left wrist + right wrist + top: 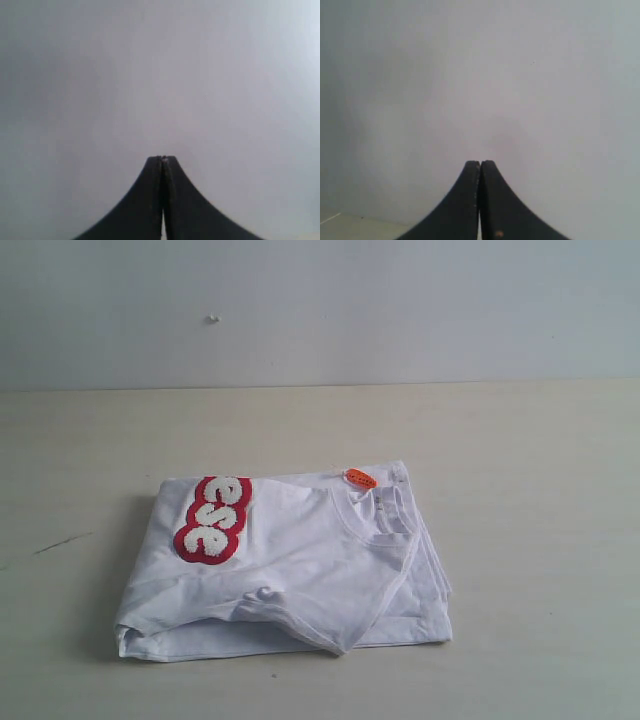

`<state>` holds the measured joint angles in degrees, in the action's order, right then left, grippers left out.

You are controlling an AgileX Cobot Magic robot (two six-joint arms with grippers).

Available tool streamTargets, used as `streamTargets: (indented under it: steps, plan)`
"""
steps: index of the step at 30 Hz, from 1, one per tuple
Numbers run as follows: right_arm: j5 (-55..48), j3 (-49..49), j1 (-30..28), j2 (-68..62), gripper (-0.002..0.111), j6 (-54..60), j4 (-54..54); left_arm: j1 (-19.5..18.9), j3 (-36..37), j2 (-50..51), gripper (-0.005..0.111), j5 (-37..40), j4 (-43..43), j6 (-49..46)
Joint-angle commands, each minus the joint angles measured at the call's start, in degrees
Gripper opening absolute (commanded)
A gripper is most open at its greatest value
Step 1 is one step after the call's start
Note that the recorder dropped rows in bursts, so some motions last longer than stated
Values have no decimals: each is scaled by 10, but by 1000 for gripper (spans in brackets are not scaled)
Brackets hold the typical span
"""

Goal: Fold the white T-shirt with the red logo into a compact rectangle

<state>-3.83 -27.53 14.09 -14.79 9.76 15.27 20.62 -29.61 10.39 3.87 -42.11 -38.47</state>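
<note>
- Closed, empty left pincer [162, 159] against grey wall [150, 75]
- Closed, empty right pincer [480, 162], same backdrop
- Folded white T-shirt [300, 575] on bench [540, 440], red logo [213, 520] face-up on its left side, orange tag [361, 478] at far edge

**Colours and patterns.** A thin white cotton T-shirt [300, 570] is shown plain except for a thick red patch logo [213, 519], which is filled with fuzzy white bubble letters. A small orange neck tag [361, 479] is marked with darker print. The flat tabletop [540, 540] is coloured pale beige and the wall [400, 310] pale grey. The left gripper [162, 159] and right gripper [480, 163] are seen in plain black.
</note>
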Motion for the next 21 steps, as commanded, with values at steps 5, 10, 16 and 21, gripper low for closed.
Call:
streamTargets:
  steps: [5,10,16,21]
  plan:
    - [3,4,-1,99,0,2,4,3,4,-88,0,14,-3,-1]
    - [-4,2,-1,148,0,-1,4,3,4,-104,0,17,-3,-1]
    - [-40,14,-1,148,0,-2,4,3,4,-104,0,41,-2,-1]
    - [-42,14,-1,148,0,-2,7,3,4,-104,0,40,-2,-2]
